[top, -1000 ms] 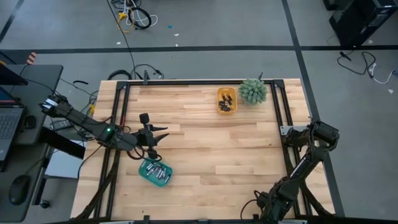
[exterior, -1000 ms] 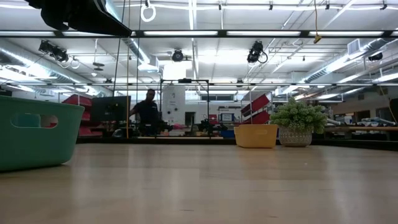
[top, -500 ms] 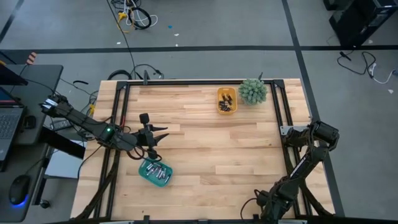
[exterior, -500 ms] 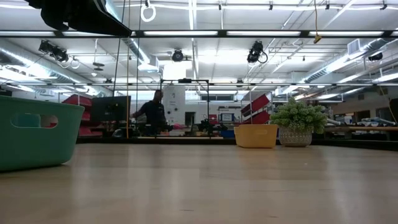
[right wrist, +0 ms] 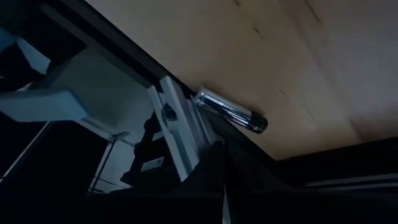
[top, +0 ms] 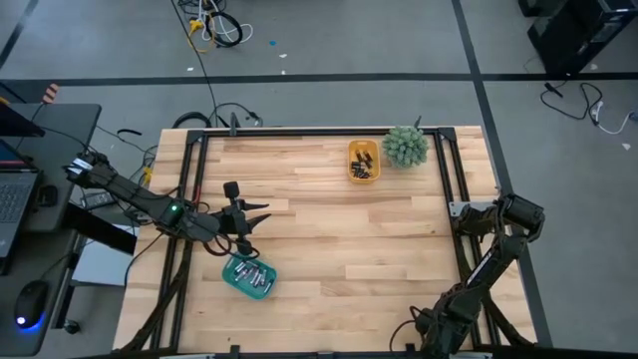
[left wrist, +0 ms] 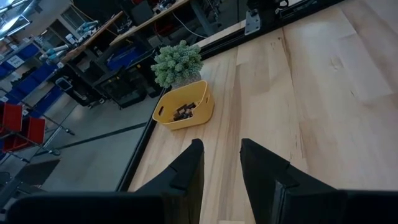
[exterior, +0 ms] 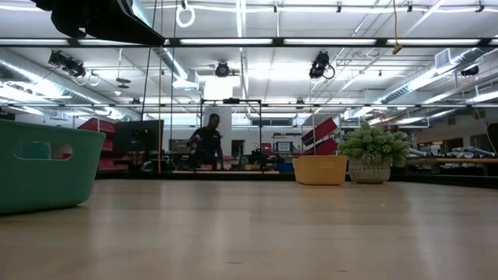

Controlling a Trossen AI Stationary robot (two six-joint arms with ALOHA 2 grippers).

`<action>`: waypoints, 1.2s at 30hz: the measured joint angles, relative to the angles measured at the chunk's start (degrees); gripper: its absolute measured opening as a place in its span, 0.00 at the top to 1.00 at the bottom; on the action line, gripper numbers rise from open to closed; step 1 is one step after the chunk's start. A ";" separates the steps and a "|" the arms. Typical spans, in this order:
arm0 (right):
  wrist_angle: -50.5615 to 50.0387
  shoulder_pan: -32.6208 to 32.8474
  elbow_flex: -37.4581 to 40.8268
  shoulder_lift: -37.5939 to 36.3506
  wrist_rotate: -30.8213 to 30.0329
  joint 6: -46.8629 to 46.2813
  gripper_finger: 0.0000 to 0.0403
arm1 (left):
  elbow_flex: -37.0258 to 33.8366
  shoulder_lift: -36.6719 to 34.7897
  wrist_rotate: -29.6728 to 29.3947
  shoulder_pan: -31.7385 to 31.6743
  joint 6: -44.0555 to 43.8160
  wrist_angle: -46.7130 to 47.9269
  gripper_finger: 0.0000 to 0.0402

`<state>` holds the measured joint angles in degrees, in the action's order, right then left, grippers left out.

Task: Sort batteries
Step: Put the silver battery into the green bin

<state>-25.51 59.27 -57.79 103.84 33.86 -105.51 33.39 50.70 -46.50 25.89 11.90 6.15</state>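
Wooden table [top: 339, 239] carries a teal tray [top: 249, 276] of batteries [top: 253, 278] beneath the left gripper [left wrist: 219, 163], its fingers parted and empty, while the right gripper [top: 469, 214] rests pressed together at the table's edge.

Grey floor [top: 329, 40] with dark tape lines, cables [top: 211, 25], strip-lit workshop ceiling [exterior: 257, 58] behind.

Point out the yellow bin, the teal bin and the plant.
yellow bin [top: 363, 178]: high view, near rim.
teal bin [exterior: 43, 190]: low view, side wall under the handle slot.
plant [top: 405, 146]: high view, middle of the foliage.
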 joint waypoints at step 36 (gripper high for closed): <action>-13.94 -3.50 -2.21 -4.70 -22.72 8.87 1.00 | 0.00 0.02 0.17 0.00 1.33 -0.54 0.74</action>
<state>-39.45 55.77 -60.00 99.14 11.13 -96.64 33.39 50.72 -46.33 25.89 13.23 5.61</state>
